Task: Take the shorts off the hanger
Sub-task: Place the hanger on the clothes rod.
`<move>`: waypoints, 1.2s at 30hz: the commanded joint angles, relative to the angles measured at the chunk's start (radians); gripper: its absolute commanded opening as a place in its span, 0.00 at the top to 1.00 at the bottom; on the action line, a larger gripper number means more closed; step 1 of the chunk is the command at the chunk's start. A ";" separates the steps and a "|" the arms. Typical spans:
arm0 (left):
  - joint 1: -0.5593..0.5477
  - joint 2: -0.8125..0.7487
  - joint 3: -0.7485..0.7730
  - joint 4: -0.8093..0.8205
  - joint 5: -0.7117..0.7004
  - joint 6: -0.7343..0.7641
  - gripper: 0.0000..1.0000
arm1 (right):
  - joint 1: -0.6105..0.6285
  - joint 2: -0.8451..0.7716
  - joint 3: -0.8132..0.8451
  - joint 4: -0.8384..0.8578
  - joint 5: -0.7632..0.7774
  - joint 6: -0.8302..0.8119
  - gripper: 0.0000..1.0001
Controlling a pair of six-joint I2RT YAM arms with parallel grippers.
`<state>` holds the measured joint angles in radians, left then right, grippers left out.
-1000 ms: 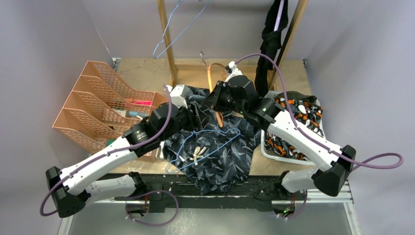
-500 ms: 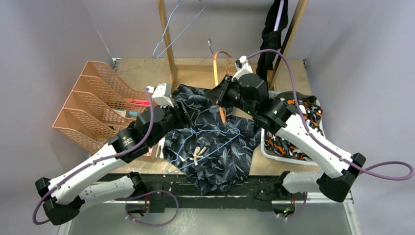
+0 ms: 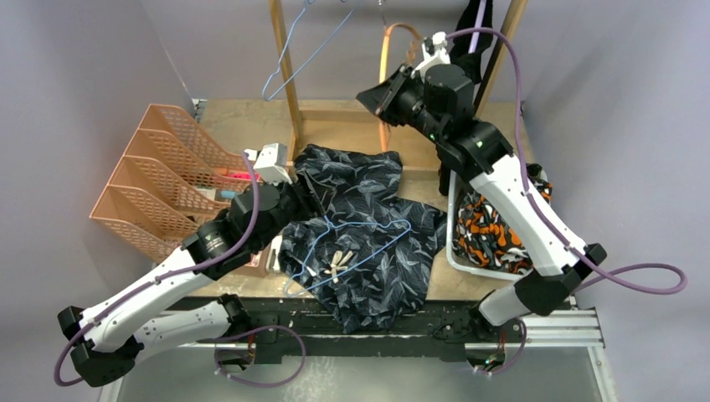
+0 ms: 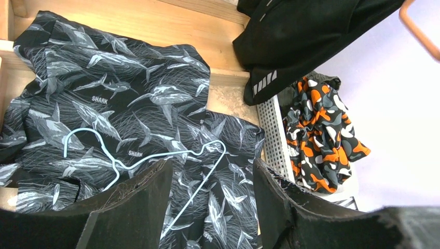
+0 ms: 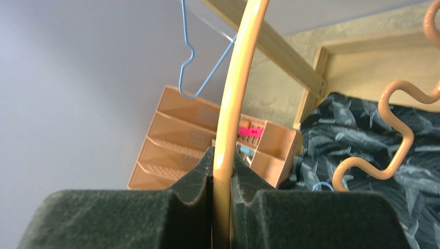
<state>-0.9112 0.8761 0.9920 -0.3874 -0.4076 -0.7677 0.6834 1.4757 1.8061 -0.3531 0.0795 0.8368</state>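
Observation:
The dark grey-blue patterned shorts (image 3: 368, 239) lie flat on the table, free of the orange hanger (image 3: 386, 59). My right gripper (image 3: 378, 94) is shut on that hanger (image 5: 231, 104) and holds it high near the rack. My left gripper (image 3: 311, 191) hangs open well above the shorts' left part (image 4: 129, 98), nothing between its fingers. A light blue hanger (image 3: 360, 239) and a few clothespins (image 3: 337, 261) rest on the shorts. Orange camouflage shorts (image 3: 490, 230) fill the white basket (image 3: 452, 251). Black shorts (image 3: 467, 46) hang from the rack.
A wooden rack post (image 3: 285, 67) stands at the back with another blue hanger (image 3: 301, 54) on it. Stacked orange file trays (image 3: 163, 180) take up the left side of the table. The basket (image 4: 272, 140) sits at the table's right edge.
My right arm has lifted the orange hanger up off the patterned shorts toward the rack. My left gripper drew back to the left and stayed open.

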 commanded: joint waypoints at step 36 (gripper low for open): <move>-0.004 -0.067 -0.001 -0.014 -0.034 -0.079 0.42 | -0.101 0.391 0.541 0.125 -0.117 0.150 1.00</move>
<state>-0.9112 0.8131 0.9894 -0.4416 -0.4278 -0.8314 0.5755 1.8950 2.3348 -0.3084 -0.0425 0.9672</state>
